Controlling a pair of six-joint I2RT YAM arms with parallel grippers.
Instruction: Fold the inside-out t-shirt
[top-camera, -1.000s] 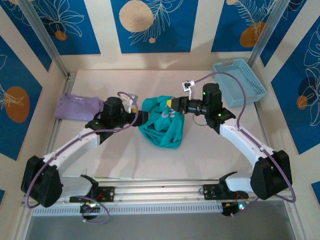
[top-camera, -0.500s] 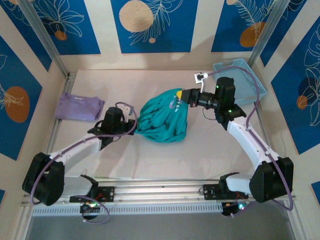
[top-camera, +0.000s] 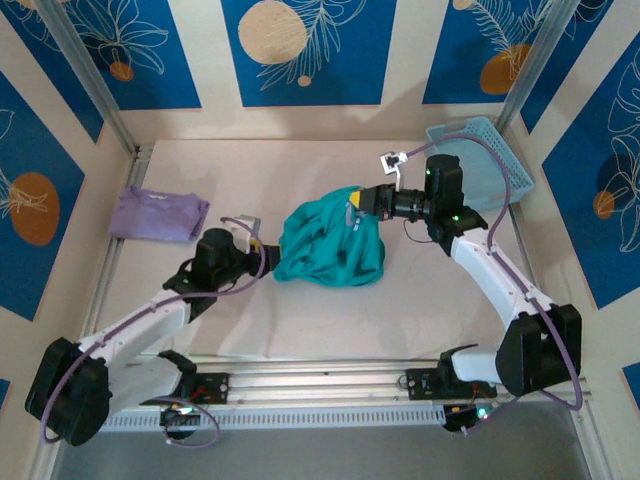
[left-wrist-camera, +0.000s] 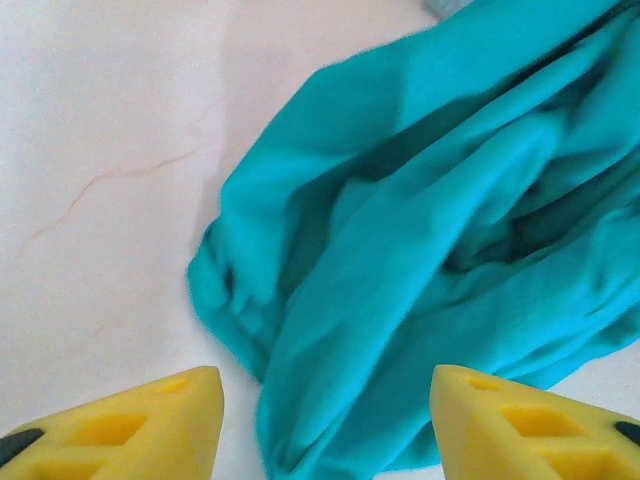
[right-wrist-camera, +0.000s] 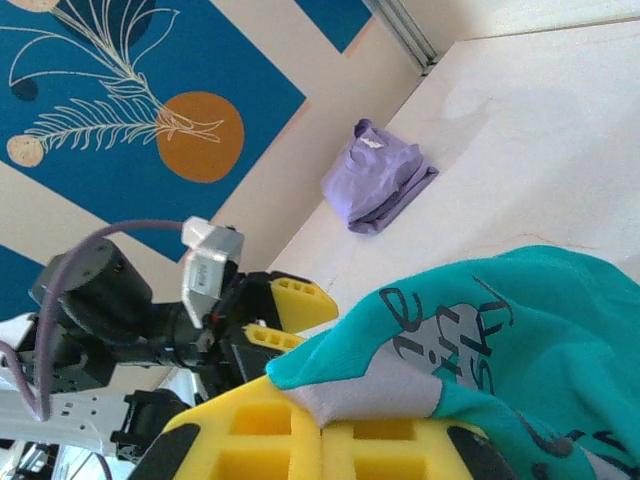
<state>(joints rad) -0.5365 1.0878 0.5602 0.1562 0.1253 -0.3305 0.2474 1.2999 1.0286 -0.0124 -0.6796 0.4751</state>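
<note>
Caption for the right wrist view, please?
Right gripper, jaws shut on the teal t-shirt; left gripper and purple garment beyond.

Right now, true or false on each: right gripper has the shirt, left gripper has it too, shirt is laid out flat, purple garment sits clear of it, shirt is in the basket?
1. The right gripper is shut on the t-shirt. True.
2. The left gripper is clamped on the t-shirt. False: its fingers stand apart at the shirt's left edge.
3. The t-shirt lies spread flat. False: it hangs bunched from the right gripper.
4. The purple garment lies at the far left, apart from the t-shirt. True.
5. The t-shirt is in the blue basket. False: the basket sits at the far right corner, and the shirt is over mid-table.
</note>
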